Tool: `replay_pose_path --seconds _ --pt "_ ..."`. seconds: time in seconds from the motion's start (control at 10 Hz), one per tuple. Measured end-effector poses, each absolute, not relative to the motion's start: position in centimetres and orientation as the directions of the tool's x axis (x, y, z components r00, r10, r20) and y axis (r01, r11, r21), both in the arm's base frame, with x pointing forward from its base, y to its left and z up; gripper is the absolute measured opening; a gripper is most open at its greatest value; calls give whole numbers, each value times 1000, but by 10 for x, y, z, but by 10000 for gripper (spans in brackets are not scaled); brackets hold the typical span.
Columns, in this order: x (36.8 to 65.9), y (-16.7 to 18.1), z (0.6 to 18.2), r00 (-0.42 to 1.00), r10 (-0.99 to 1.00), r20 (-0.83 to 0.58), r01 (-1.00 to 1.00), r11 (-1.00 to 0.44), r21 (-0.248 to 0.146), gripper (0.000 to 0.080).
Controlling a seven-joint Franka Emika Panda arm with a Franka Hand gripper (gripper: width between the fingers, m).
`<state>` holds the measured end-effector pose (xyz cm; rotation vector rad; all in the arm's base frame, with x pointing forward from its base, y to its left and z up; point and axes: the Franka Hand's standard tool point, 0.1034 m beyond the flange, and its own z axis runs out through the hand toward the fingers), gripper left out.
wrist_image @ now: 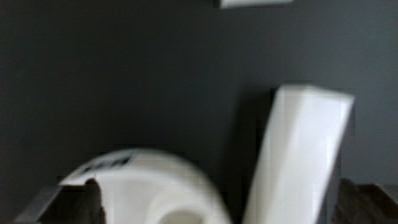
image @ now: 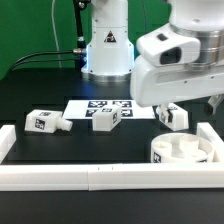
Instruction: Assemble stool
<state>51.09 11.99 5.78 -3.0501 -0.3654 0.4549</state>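
Hovering over the frame's side wall, jaws wide

Hanging low near the worktop's edge on the exterior view's right: gripper [wrist_image: 214, 205], jaws spread wide, nothing held. Directly beneath, white frame wall, long axis seemingly running away between the fingers, closer to one finger. Seat [image: 185, 150] just beside it, by the near corner. Counted: three legs, with second leg [image: 107, 117] on the marker board [image: 85, 105] and third leg [image: 45, 121] toward the opposite edge; one seat.

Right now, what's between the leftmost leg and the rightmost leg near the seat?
A third leg, at the marker board's front edge, seen in the exterior view.
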Motion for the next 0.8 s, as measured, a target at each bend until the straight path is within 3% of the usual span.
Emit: replay_pose_path --seconds 0.3,0.4,0.6,0.8 --pt "503 120 55 851 221 -476 206 -975 -84 649" --pt "490 121 51 821 166 -546 160 -985 -58 649" --pt "458 117 51 722 142 -677 149 -988 -48 649" --pt "458 116 48 657 134 -741 146 -988 -50 649"
